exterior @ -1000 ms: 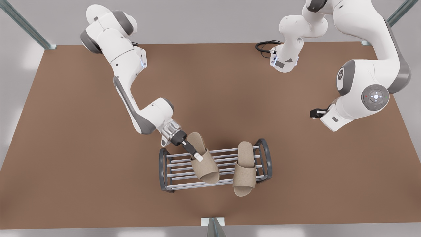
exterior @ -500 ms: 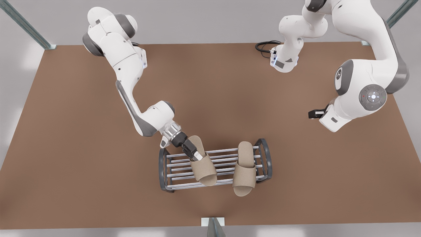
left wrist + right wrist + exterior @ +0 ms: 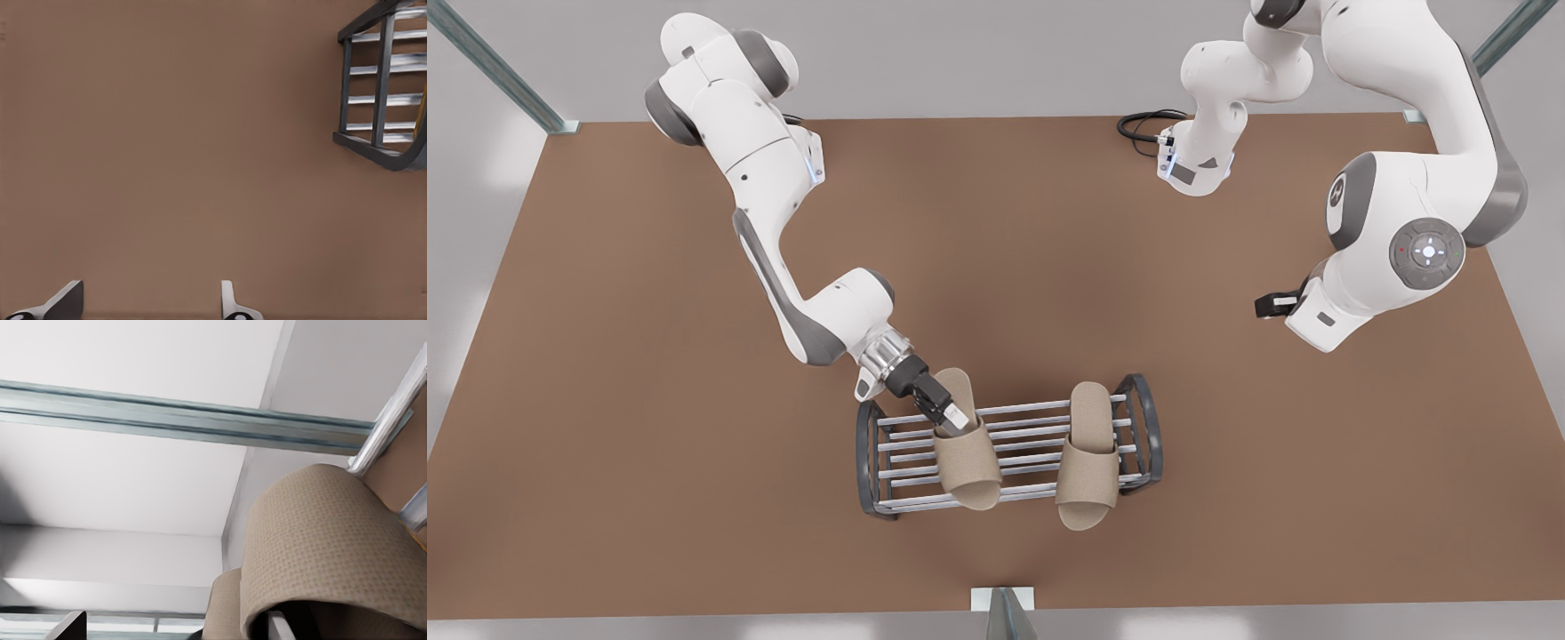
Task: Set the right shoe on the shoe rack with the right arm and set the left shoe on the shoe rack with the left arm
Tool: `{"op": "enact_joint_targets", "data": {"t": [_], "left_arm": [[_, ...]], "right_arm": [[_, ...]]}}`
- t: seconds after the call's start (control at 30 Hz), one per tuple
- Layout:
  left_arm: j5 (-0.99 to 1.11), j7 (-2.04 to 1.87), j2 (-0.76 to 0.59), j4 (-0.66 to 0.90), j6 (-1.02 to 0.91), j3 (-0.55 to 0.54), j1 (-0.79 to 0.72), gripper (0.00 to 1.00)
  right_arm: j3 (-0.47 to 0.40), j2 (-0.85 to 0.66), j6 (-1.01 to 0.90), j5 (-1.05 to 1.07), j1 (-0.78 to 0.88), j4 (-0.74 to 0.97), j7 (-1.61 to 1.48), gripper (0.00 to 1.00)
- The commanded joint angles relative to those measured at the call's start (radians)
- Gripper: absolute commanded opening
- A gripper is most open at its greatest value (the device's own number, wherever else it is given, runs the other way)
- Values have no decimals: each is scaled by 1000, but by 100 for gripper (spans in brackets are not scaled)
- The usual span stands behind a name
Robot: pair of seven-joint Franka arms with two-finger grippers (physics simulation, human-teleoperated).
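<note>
The shoe rack [image 3: 907,444] stands near the table's front edge. Two tan slippers lie across its bars. The right shoe [image 3: 965,458] is in the rack's middle, and my right gripper [image 3: 951,414] is at its strap opening. In the right wrist view the strap [image 3: 320,540] looms close; one fingertip [image 3: 279,625] sits under it and the other [image 3: 67,627] stands well apart, so the gripper is open. The left shoe [image 3: 1089,453] rests at the rack's end toward the front view's right, toe overhanging the front. My left gripper [image 3: 1261,307] waits open over bare table, off the rack's end frame [image 3: 383,80].
A black cable [image 3: 1143,124] coils at the table's back edge by the left arm's base. Metal frame posts [image 3: 498,71] rise at the back corners, and a bracket [image 3: 1003,604] sits at the front edge. Brown tabletop [image 3: 649,400] surrounds the rack.
My right gripper has brought the right shoe down and toward the front view's left, turning it squarer across the bars. The left arm has drawn up and back slightly.
</note>
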Motion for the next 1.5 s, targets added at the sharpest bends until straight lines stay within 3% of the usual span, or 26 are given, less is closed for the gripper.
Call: {"op": "enact_joint_targets", "data": {"t": [0.0, 0.23, 0.57, 0.83, 0.93, 1.0, 1.07, 1.13, 1.17, 1.23, 1.3, 1.4, 1.47], "left_arm": [[1, -65, 0, 2, 0, 0, 0, 100], [1, -69, -2, 0, -2, 1, 0, 100], [-1, -79, 1, 0, 1, 1, 0, 100], [-13, -77, 0, 2, -2, 0, -1, 100], [-22, -71, -5, 5, -20, 0, -1, 100], [-47, -63, -25, 5, -19, 1, 0, 100], [-55, -63, -31, 9, 4, 6, 0, 100], [-50, -63, -28, 31, 4, 3, 0, 100], [-49, -63, -28, 31, 4, 3, 0, 100], [-50, -60, -29, 31, 3, 3, 0, 100], [-52, -60, -31, 31, 1, 3, 0, 100], [-52, -62, -37, 32, -2, 1, 0, 100], [-52, -63, -42, 32, -5, 1, -1, 100]], "right_arm": [[0, -3, -4, -5, 12, -7, 77, 100], [-1, -18, -4, -5, 12, -18, 80, 100], [1, -153, -2, -2, 14, -173, 77, 100], [22, -326, 22, 3, 14, -251, 143, 100], [24, -391, 21, -69, -86, -223, 206, 100], [23, -391, -56, -296, -215, -231, 244, 100], [-5, -391, -202, -719, -367, -233, 411, 100], [-186, -460, -282, -1081, -373, -335, 535, 100], [-237, -457, -321, -1193, -399, -352, 543, 100], [-329, -489, -539, -1725, -440, -259, 797, 100], [-298, -515, -657, -2388, -423, -145, 1172, 100], [-254, -518, -1070, -2660, -422, 106, 1317, 100], [-243, -503, -1058, -2655, -426, 151, 1379, 100]]}}
